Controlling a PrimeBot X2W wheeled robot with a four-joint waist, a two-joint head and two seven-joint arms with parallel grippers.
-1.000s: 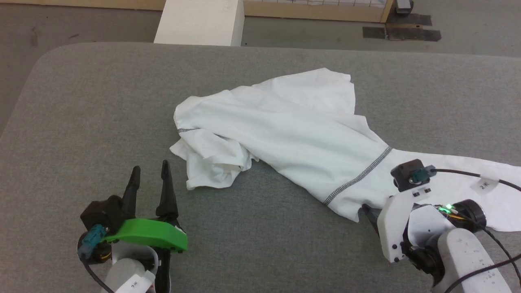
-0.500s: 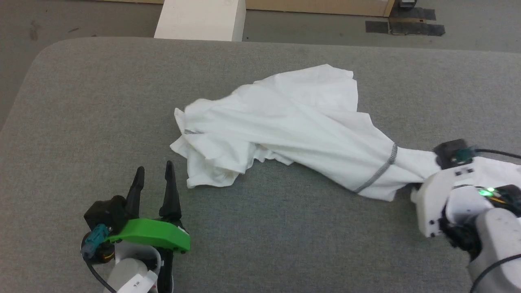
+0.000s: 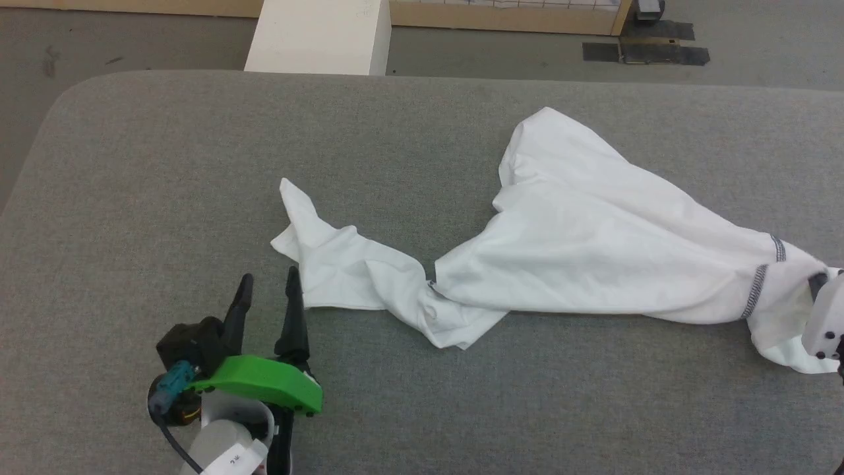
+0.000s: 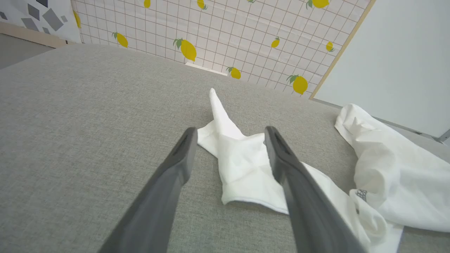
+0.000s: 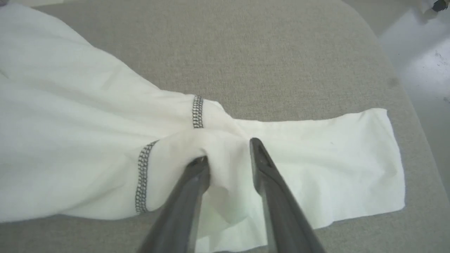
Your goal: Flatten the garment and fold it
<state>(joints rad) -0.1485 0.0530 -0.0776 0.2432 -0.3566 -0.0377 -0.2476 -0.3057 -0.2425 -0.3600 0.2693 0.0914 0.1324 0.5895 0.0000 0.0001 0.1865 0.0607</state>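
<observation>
Right gripper (image 5: 228,153) had swung out to the right since a second earlier, drawing the garment (image 3: 593,251) out long across the grey padded table (image 3: 165,165). Its fingers stood partly apart with a hump of cloth between them, just beside the dark zigzag seam (image 5: 142,175); pinched or freed, could not tell. Flat sleeve end lay just beyond the tips. Left gripper (image 4: 230,130) spread wide, empty; the garment's other end lay just ahead of its tips
</observation>
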